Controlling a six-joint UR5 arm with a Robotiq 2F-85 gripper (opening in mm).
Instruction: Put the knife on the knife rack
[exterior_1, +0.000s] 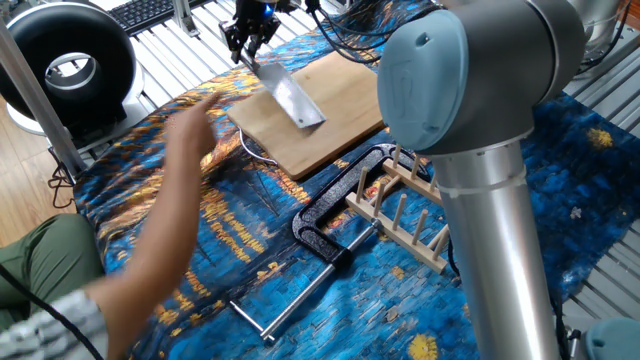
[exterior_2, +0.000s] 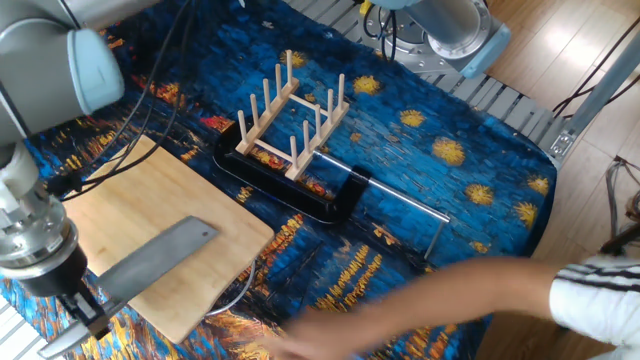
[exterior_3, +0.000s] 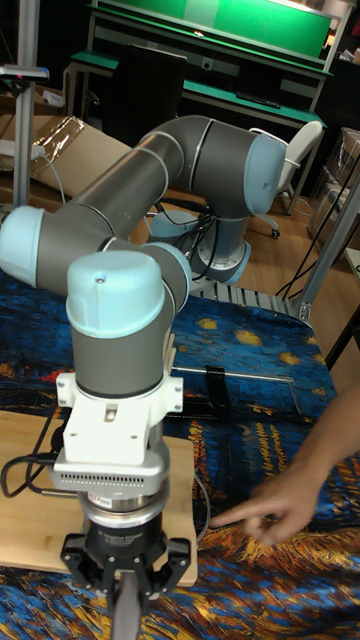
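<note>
The knife (exterior_1: 291, 96) has a broad grey blade and hangs tilted over the bamboo cutting board (exterior_1: 335, 100). My gripper (exterior_1: 249, 42) is shut on its handle at the board's far corner. In the other fixed view the blade (exterior_2: 152, 264) slants across the board's near edge from the gripper (exterior_2: 84, 314). The tall fixed view shows the gripper (exterior_3: 125, 578) with the knife edge-on below it. The pale wooden knife rack (exterior_1: 402, 208) (exterior_2: 291, 115) stands upright beyond the board, well apart from the knife.
A black clamp (exterior_1: 328, 218) (exterior_2: 300, 192) with a thin metal bar lies against the rack. A person's arm (exterior_1: 165, 215) (exterior_2: 430, 305) sweeps blurred over the patterned cloth, the hand (exterior_3: 268, 508) close to the board's edge. The arm's large elbow (exterior_1: 470, 80) blocks part of the view.
</note>
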